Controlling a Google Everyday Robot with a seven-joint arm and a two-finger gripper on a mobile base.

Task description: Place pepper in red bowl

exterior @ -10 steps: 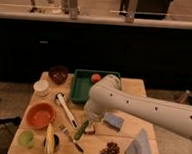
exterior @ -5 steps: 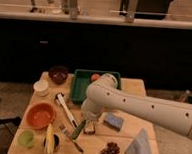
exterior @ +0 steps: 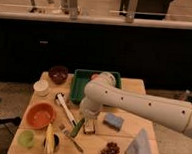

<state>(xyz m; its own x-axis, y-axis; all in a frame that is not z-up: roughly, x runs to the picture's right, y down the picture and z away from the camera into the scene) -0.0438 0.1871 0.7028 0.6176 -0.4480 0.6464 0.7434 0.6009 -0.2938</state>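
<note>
Camera view: the gripper, jaws clenched on the pepper, is seen low over the table's middle front. The pepper hangs in its grip, long axis slanted toward the front-left corner; the red bowl sits beyond, near the left edge.

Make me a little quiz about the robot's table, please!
1. True or false: the pepper is already inside the red bowl.
2. Which sits closest to the red bowl? A) grapes B) light green cup C) blue sponge
3. Fill in: the gripper holds the ____, its jaws shut.

Key: 1 false (it is held in the gripper); 2 B; 3 pepper.
</note>
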